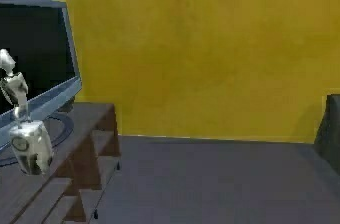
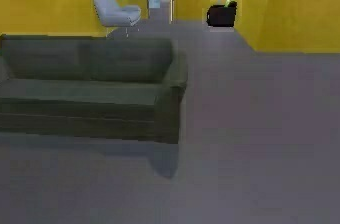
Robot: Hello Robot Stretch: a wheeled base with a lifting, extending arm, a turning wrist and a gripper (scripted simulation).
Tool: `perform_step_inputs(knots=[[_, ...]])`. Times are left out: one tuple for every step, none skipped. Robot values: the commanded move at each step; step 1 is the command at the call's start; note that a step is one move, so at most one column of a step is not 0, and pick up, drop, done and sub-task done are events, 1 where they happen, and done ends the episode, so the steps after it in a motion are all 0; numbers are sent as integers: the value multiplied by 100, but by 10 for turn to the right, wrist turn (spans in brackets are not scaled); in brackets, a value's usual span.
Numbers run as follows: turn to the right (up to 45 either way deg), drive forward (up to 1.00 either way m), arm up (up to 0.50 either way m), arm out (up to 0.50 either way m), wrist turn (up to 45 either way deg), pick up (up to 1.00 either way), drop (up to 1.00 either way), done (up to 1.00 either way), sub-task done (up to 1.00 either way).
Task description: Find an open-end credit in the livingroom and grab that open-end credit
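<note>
Forward view: TV [image 1: 23, 60] at 9 o'clock on dark stand [image 1: 83, 160], white figurine [image 1: 15, 85] and pale jar [image 1: 30, 146] before screen; yellow wall [image 1: 208, 60] at 12. Arm side view: dark sofa [image 2: 78, 85] at 10 o'clock, white chair [image 2: 118, 12] at 12. Credit card whereabouts, gripper finger state: cannot tell.

Home living room: television [image 1: 23, 70] on dark stand [image 1: 73, 165], long sofa [image 2: 83, 85], yellow walls [image 1: 208, 70].

No legible text, labels or signs.
</note>
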Motion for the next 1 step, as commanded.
perform_step_inputs(knots=[[390, 0, 0, 0, 0, 0, 0, 0, 0]])
